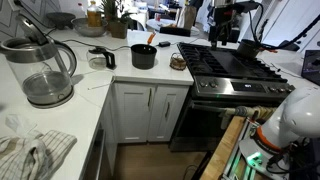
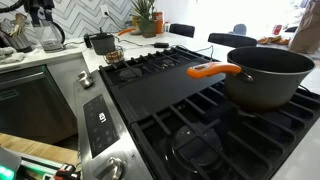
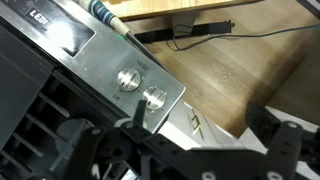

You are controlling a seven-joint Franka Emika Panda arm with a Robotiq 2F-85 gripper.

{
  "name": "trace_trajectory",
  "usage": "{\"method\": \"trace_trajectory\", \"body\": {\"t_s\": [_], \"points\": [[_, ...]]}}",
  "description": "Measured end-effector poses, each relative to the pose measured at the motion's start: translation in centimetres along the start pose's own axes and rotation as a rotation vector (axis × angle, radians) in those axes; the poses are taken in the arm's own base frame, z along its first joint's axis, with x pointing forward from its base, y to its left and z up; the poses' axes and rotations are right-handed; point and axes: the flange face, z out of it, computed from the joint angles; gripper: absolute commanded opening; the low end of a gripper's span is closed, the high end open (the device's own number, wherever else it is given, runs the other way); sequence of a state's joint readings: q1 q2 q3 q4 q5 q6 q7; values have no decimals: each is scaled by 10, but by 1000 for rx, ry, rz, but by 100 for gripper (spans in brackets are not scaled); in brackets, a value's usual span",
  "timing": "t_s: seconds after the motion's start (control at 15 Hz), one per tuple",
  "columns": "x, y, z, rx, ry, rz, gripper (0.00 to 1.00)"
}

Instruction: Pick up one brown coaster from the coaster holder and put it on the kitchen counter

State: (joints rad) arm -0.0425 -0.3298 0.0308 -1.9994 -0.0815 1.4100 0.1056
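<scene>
Spotting the coaster holder (image 1: 178,63) in an exterior view: small, low, round, brownish with a pale rim, about cup-sized next to everything else. Parked on the white tabletop (image 1: 122,76), just beside the edge of the gas stove (image 1: 232,66), with the black pot (image 1: 144,57) and its orange handle (image 1: 150,40) near on the other side. So basically tucked between pot and stove, touching neither as far as can be told. Brown coaster (image 1: 178,60) sitting inside the holder, showing only as a darker brown patch in the middle. Way too tiny here to pick single discs out of the stack. Glass kettle (image 1: 42,68) off at the near corner of the same tabletop, well apart from the holder. Over in the wrist view, gripper (image 3: 185,162) poking in from the bottom edge, jaws spread wide apart and gripping nothing. Looking past them at the steel stove front with two knobs (image 3: 130,80) and a wooden floor (image 3: 245,80). White arm (image 1: 288,120) low in front of the stove, well apart from the holder.
</scene>
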Motion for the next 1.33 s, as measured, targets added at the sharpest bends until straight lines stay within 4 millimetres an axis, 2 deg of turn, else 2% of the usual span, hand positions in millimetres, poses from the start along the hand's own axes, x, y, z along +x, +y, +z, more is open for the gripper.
{"method": "trace_trajectory", "body": {"t_s": [0.47,0.6,0.87,1.13,1.33], "points": [[0,0,0,0,0,0,100],[7,3,-3,18,36,39,100],[46,33,1,96,140,197,100],[88,63,23,140,196,335,100],[118,74,41,172,222,404,100]]}}
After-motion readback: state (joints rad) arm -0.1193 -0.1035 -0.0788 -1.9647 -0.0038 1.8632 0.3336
